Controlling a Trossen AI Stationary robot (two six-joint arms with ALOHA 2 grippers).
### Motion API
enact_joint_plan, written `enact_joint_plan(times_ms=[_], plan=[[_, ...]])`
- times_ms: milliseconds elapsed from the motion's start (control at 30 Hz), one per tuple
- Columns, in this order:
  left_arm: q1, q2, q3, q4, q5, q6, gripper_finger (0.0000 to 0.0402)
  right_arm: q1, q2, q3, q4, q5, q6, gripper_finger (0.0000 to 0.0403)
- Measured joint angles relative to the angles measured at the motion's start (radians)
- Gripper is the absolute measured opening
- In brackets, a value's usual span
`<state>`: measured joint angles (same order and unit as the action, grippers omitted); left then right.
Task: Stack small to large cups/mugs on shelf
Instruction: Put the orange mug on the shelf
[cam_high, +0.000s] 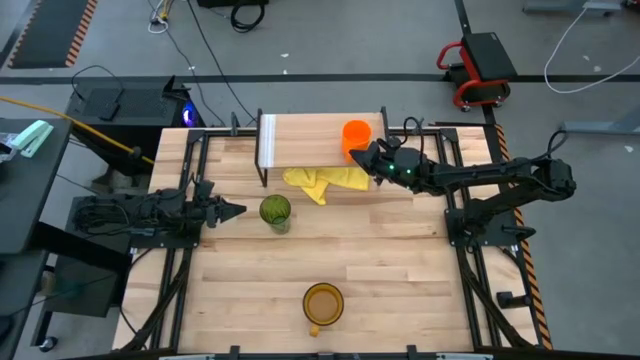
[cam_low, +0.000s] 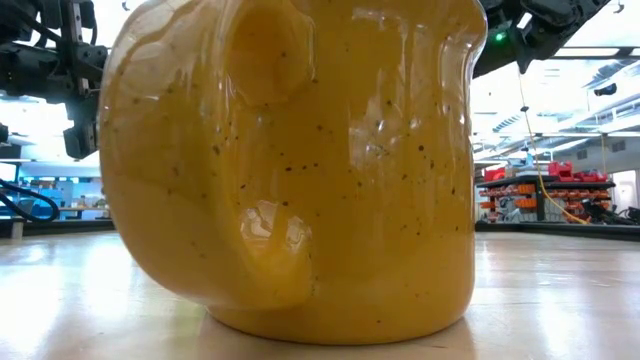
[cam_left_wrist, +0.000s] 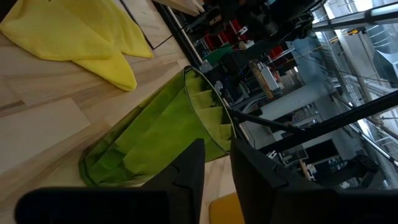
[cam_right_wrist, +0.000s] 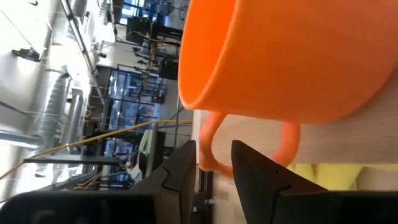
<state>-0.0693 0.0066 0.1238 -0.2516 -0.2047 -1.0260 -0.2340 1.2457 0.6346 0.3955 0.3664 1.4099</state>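
- The small orange mug (cam_high: 356, 136) stands on the shelf (cam_high: 310, 135), at the right end of its light top board, near the far edge of the worktop (cam_high: 400, 280); its handle points toward the near side of the worktop.
- The right gripper (cam_high: 368, 159) is just beside that mug — in the right wrist view its fingers (cam_right_wrist: 177, 171) are parted by a narrow gap, nothing pinched between them, and the handle loop hangs just ahead of the tips.
- The green tumbler (cam_high: 276, 211) stands upright on the worktop, just off the shelf's near side, with the yellow cloth (cam_high: 325, 180) between it and the shelf.
- The left gripper (cam_high: 230, 210) is level with the tumbler and just beside it, on its left; its fingers (cam_left_wrist: 189, 174) are slightly apart, empty, aimed at the tumbler's wall.
- The amber-yellow mug (cam_high: 323, 304) sits well apart, at the near edge's middle.
- Judgement: the tumbler lies straight ahead of the left fingers, its long axis upright, so the left arm is plainly the nearer one for it — though the fingers look too narrowly set to span it.
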Motion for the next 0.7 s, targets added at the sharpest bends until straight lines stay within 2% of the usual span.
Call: enact_joint_plan(times_ms=[433,700], plan=[[0.0,0.0,0.0,0.0,0.0,-0.001,0.009,0.037,0.0,0.0,0.001,0.066,-0.017,0.0123],[0.0,0.0,0.0,0.0,0.0,0.0,0.0086,0.084,0.0,0.0,0.002,0.155,-0.025,0.0136]])
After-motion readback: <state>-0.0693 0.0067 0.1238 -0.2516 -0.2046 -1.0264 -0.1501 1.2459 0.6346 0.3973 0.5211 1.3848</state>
